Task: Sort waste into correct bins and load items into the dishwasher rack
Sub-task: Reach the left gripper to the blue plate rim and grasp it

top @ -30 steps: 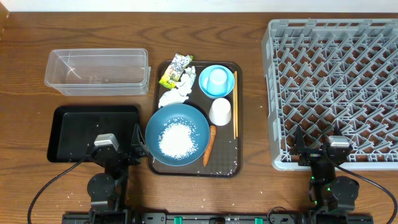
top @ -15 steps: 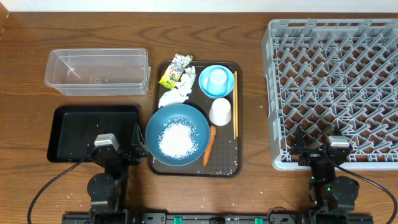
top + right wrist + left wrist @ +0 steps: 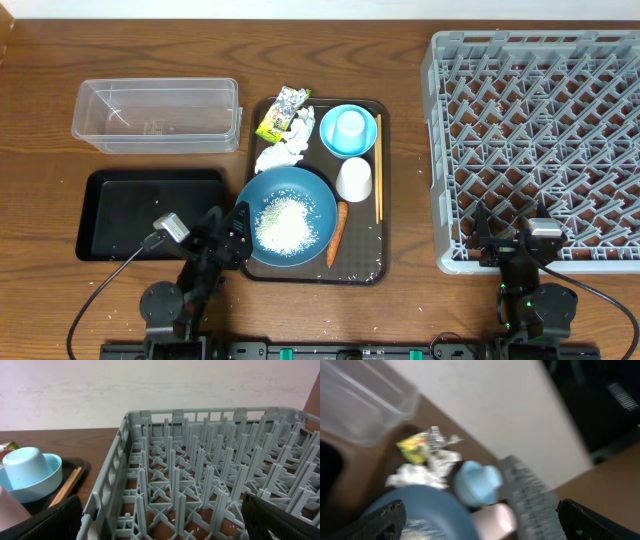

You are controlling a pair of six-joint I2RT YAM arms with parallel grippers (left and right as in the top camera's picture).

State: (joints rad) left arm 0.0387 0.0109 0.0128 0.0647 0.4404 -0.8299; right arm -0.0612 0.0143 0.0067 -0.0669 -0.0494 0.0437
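A blue plate (image 3: 286,216) with white rice (image 3: 283,222) sits on the brown tray (image 3: 366,268). Beside it lie an orange carrot (image 3: 337,234), a white cup (image 3: 354,180), chopsticks (image 3: 378,167), crumpled tissue (image 3: 285,150) and a snack wrapper (image 3: 281,113). A light-blue cup stands upside down in the light-blue bowl (image 3: 348,130). My left gripper (image 3: 236,226) is open at the plate's left rim; its view is blurred and shows the plate (image 3: 425,510). My right gripper (image 3: 510,232) is open and empty over the grey rack's (image 3: 540,140) front edge, also seen in the right wrist view (image 3: 210,470).
A clear plastic tub (image 3: 157,115) stands at the back left. A black tray (image 3: 130,212) lies in front of it, left of the brown tray. The rack fills the right side of the table.
My left arm has swung right toward the blue plate and its gripper now reaches the plate's left rim. The right arm has not moved.
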